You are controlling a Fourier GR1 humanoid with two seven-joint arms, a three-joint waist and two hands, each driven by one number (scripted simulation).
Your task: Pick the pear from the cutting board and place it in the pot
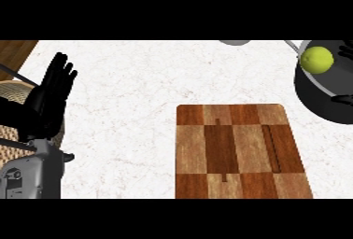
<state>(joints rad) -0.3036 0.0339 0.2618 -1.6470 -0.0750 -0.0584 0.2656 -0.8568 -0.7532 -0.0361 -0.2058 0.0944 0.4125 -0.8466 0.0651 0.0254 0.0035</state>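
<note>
Grey forearm (pixel 31 175) of the left arm enters at 7 o'clock, nearest the viewpoint, and rises to the black left hand (pixel 50 100) at 9 o'clock. Fingers straight and slightly spread, pointing toward 12 o'clock; nothing held. Hand rests near the left edge, above a woven, basket-like object (pixel 15 91) that it partly hides.

Pear (pixel 316 59): yellow-green, round, in the air over the pot (pixel 318 100) at 2 o'clock, toward the pot's upper left inner wall. It is off the cutting board.

Pot: dark, with a pale rim, cut off by the right edge of the view. A thin metal handle-like piece (pixel 293 45) shows at its upper left rim. A few black fingertips (pixel 342 99), presumably the right hand's, show at the right edge over the pot's rim at 3 o'clock; too little is visible to tell their pose.

Cutting board (pixel 238 151): wooden checker pattern, lying from the centre toward 5 o'clock, near the pot's lower left and apart from it. Nothing on it.

Table (pixel 131 93): white, faintly speckled top. A strip of wood surface (pixel 14 51) shows at 10 o'clock beyond the table's corner. A small grey rounded object (pixel 235 42) is clipped by the top edge at 1 o'clock.

Count: one pear, one pot, one cutting board, one fully visible hand.
</note>
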